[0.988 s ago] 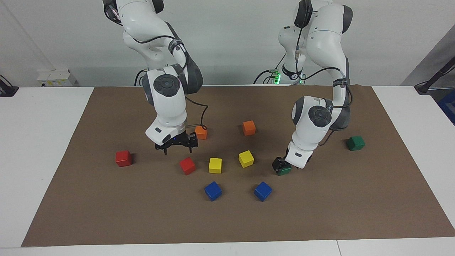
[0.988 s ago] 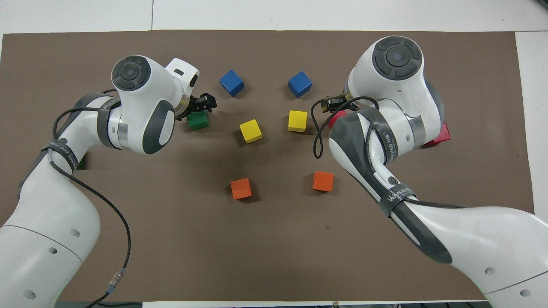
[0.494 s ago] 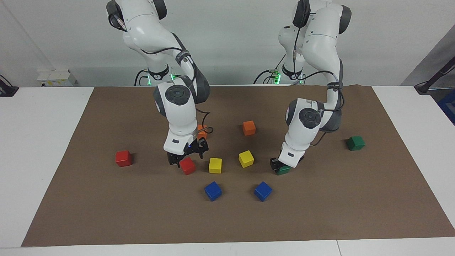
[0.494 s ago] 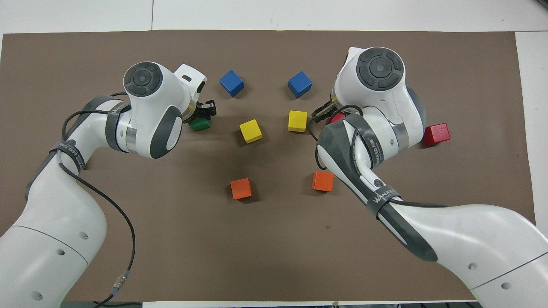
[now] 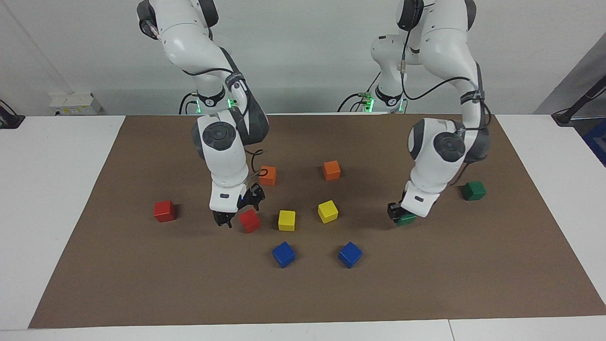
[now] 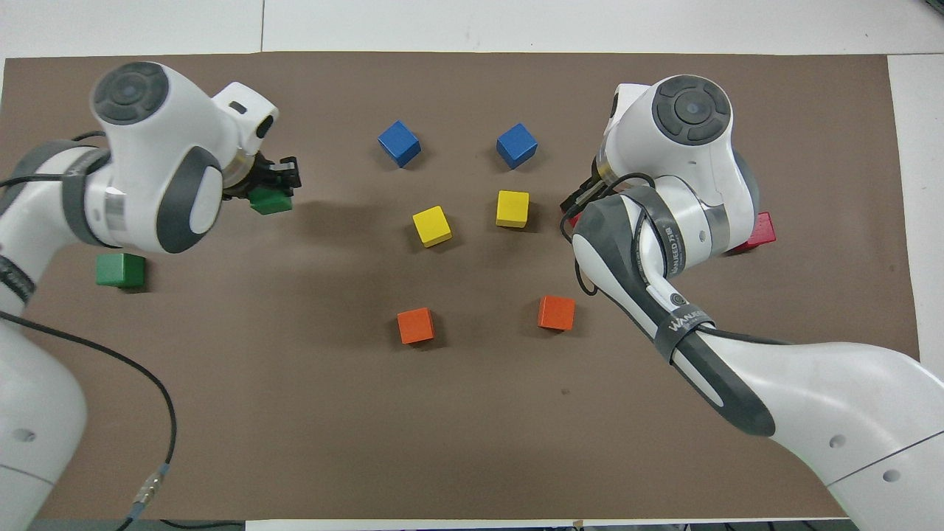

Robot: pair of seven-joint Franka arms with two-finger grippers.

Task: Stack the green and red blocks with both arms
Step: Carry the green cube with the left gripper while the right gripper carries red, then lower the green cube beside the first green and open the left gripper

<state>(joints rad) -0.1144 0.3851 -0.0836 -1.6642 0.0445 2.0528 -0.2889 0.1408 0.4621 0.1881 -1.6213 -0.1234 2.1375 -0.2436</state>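
Clock bearings are read on the mat from the robots' end, with 12 o'clock pointing away from them.

1. Task items. All 4 are small matte cubes of 1 size, 2 dark green and 2 bright red.
- The green block [image 5: 407, 219] [image 6: 271, 200] sits at about 10 o'clock, gripped in the left pincer [image 5: 397, 215] [image 6: 274, 184], which is closed on it. It is clear of the mat.
- The second green block [image 5: 474, 190] [image 6: 120, 269] rests on the mat at 9 o'clock, well apart from the first and nearer the robots.
- The red block [image 5: 249, 220] lies at 2 o'clock. The right pincer [image 5: 239, 208] has its jaws wide apart, gripping nothing. Its height and any contact with the block cannot be told.
- The second red block [image 5: 164, 210] [image 6: 759, 230] rests alone at 3 o'clock.

2. Other cubes. 2 blue cubes [image 6: 399, 143] lie at 11 and 1 o'clock, 2 yellow cubes [image 6: 431, 226] are near the centre, and 2 orange cubes [image 6: 415, 325] lie at 7 and 4 o'clock.

3. Surface and room. A brown mat [image 5: 331, 293] covers most of the white surface [image 5: 47, 189]. A pale wall [image 5: 307, 47] stands at the robots' end.

4. Views. The overhead view hides nearly all of the red block and most of the right pincer under the right arm. The facing view shows both in full.
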